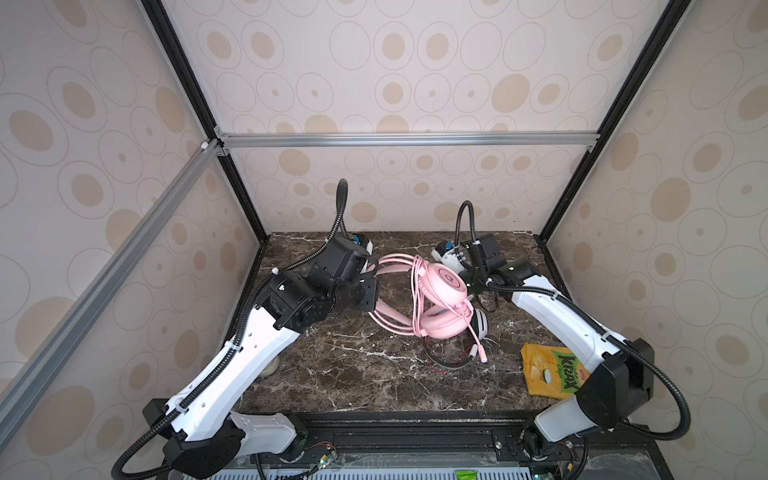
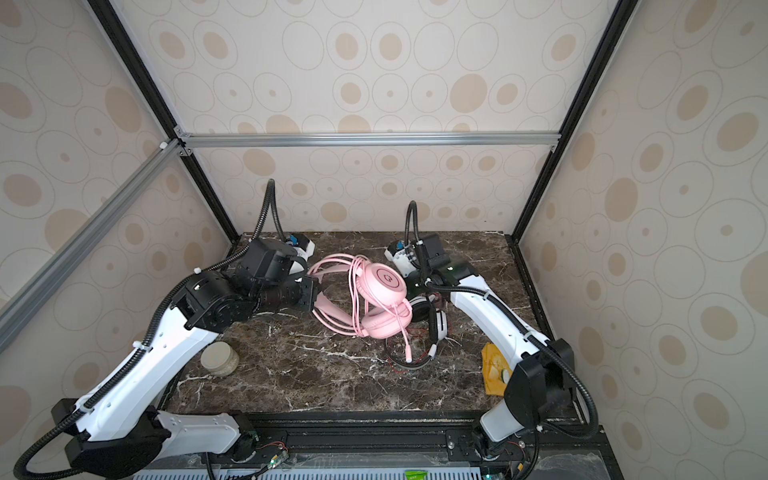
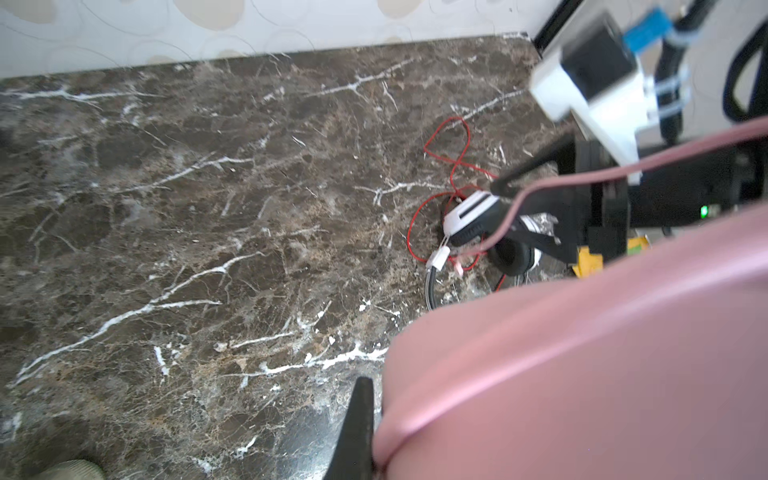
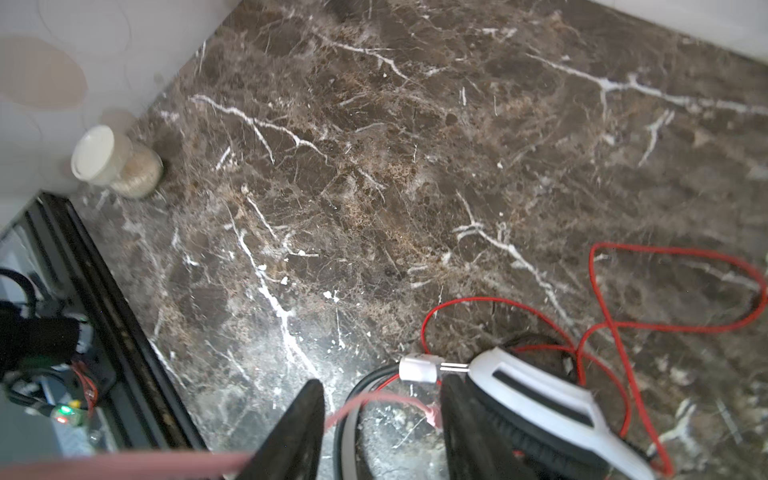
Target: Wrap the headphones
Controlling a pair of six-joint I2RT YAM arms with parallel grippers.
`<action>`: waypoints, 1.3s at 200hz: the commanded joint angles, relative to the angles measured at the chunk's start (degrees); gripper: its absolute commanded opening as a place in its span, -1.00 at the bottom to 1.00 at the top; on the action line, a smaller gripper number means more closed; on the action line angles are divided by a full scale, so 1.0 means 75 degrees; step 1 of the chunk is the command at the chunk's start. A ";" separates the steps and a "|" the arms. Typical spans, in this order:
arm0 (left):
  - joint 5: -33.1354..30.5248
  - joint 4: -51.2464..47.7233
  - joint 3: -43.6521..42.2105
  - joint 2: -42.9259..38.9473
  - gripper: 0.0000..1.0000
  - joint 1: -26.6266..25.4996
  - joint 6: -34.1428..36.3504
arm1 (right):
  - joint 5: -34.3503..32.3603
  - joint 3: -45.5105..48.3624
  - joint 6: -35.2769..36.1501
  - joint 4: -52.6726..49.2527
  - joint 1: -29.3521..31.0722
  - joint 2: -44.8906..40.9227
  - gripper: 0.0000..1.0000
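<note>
Two headsets huddle: pink headset (image 1: 444, 284) cable-wound, white-and-black headset (image 1: 480, 324) trailing red wire (image 4: 665, 250). My left gripper (image 1: 371, 282) pinches the pink headband (image 3: 582, 353); my right gripper (image 4: 381, 382) stands parted, empty.

light: bright, even, diffuse | shadows: soft, faint on table (image 1: 353, 374) | glare: pale sheen in both wrist views | top views: sharp, wide-angle bend at frame edges | left wrist: pink headset (image 3: 582, 353) close, blurred; rest slightly soft | right wrist: pink cable (image 4: 124, 463) smeared, out of focus; wall (image 4: 62, 62) washed out
</note>
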State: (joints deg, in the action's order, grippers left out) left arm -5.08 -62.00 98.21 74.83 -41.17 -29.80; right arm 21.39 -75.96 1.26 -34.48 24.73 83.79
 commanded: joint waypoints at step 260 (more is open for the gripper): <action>0.0141 -0.1167 0.4682 0.2222 -1.00 0.0158 -0.0374 | -0.2276 0.2640 -0.3332 0.4768 0.0546 0.0869 -0.01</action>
State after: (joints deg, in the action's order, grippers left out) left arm -5.34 -72.97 129.80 92.38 -40.21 -30.85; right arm 5.28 -54.87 -23.94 -1.56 28.51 89.12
